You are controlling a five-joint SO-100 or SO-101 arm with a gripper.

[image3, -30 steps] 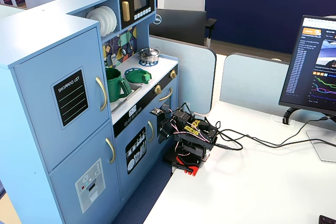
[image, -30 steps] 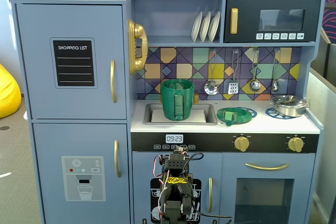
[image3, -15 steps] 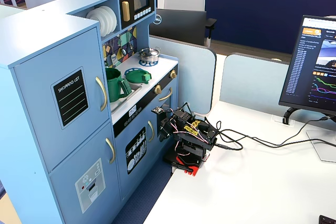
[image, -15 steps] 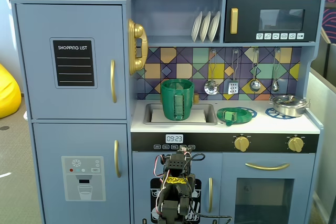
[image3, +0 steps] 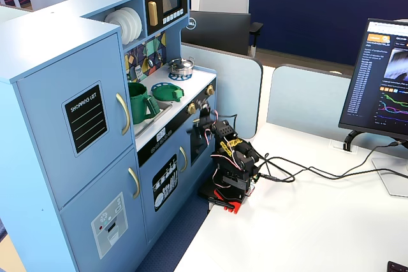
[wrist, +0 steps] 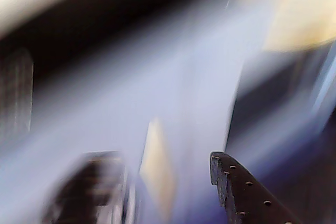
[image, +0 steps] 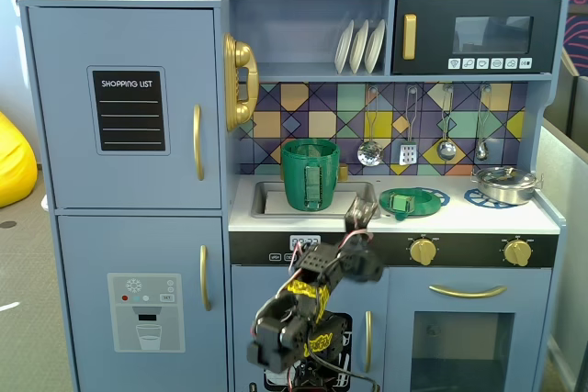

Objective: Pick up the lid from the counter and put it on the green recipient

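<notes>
Lid (image: 408, 201) lies flat on the counter (image: 514, 218) of the toy kitchen, on the left blue burner print in a fixed view, just right of the sink (image: 266, 199). Strap handle faces up. Green pot (image: 310, 174) stands upright in the sink, mouth open, nothing on it. Lid and pot near each other, not touching. Steel pot (image: 504, 184) sits further right on the other burner, well apart from the lid.

Arm (image3: 233, 157) is folded low in front of the kitchen, below counter level. Gripper (image: 358, 213) reaches up at the counter edge, between sink and lid, not touching either. Fingers: cannot tell if released or clenched; wrist view is motion-blurred, only one dark finger (wrist: 241, 192) shows clearly. Nothing appears to be held.

Step in hand, by my judgement: approach to the lid, task barely begun.

Recommendations:
- Raise wrist clear of counter edge first, then come in over the lid from above.
- Open wide, align jaws across the strap handle, close on the handle rather than the disc rim.
- Lift straight up, keep lid level.
- Clear the pot's flared rim before lowering; centre, then release.

Risk: a low approach may nudge lid off the burner print or knock the pot.
</notes>
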